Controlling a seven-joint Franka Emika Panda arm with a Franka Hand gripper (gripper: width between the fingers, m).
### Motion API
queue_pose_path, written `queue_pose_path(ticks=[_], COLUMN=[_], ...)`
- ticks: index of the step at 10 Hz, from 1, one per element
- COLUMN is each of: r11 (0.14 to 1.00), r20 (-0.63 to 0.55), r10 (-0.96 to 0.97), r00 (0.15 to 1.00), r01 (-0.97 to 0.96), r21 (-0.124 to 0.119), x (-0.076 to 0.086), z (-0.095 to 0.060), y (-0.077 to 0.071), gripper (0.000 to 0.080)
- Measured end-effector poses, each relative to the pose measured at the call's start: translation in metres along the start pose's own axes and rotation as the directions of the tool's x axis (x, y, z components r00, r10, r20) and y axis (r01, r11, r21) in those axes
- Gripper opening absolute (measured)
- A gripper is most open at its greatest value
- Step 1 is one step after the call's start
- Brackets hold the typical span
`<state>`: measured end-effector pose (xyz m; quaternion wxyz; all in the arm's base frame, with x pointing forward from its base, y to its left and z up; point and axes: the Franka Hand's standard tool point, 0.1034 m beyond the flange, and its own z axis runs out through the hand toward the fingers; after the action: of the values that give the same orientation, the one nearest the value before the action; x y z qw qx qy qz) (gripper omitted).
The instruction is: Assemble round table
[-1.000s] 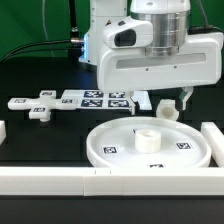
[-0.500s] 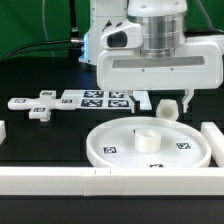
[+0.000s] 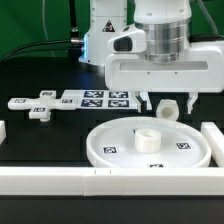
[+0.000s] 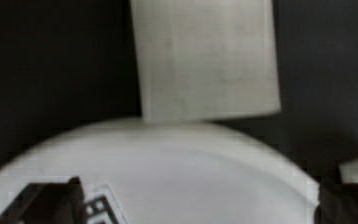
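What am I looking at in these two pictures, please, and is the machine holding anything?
The white machine is a robot arm ending in a two-finger claw. One picture comes from a camera off the arm that sees the whole scene; the other from a camera on the wrist, looking along the claw. On the dark table lie a white disc with a central hub, the round table's top; a short white post beyond it; a flat marker board; a cross-shaped white part; and white border rails. The claw is open, its fingers short of the post and not gripping it, so nothing is held.
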<state>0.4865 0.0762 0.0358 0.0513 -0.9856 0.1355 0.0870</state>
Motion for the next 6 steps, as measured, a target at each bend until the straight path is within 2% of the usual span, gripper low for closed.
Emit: queue_pose_path(ticks=[3,6], r11=[1.0,0.999], r20=[0.199,0.353], r10=[0.002,0.009], r00=[0.98,0.936], r01=[0.003,0.003], r21=[-0.023,-0.036], x=[-0.0072,-0.0063], z=[0.0015,0.0025], y=[-0.0024,-0.0051], gripper=[0.0649,0.0649])
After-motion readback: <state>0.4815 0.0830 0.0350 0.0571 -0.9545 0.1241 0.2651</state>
